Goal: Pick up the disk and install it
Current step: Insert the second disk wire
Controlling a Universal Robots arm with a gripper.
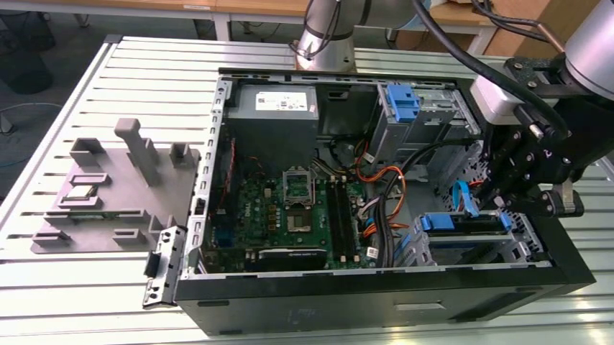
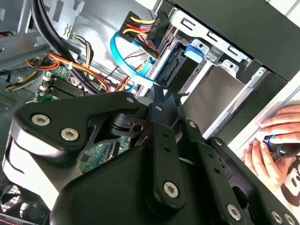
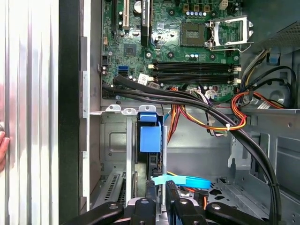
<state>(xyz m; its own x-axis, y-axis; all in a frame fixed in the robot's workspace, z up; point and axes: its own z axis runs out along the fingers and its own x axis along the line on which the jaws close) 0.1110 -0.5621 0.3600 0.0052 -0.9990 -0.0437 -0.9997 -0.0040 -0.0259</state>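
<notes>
- Slatted aluminium table (image 1: 77, 287) carries an open black computer case (image 1: 384, 302) lying on its side, with a grey moulded fixture tray (image 1: 106, 194) beside it on the exterior view's left.
- Inside the case, a green motherboard (image 1: 287, 215) lies flat, its bare CPU socket (image 1: 298, 188) near the middle and the grey power-supply box (image 1: 273, 108) at the far end.
- A blue plastic latch (image 1: 403, 104) stands in the far drive cage, well apart from the arm.
- The disk (image 1: 465, 224), seen by its blue side rail, sits in the near drive bay at the case's corner on the exterior view's right; in the first wrist view its blue tab (image 3: 150, 136) stands upright in the metal bay.
- The gripper (image 1: 523, 198) hangs just above that bay, close to the disk; whether it touches the disk cannot be told.
- In the first wrist view the black fingertips (image 3: 171, 190) stand close together, nearly shut, with nothing seen between them.
- A light-blue data cable (image 3: 180, 181) runs just beside the fingertips.
- Orange and black wire bundles (image 3: 211, 119) cross between motherboard and bay.
- A person's hand (image 2: 269, 150) rests outside the case in the second wrist view.
</notes>
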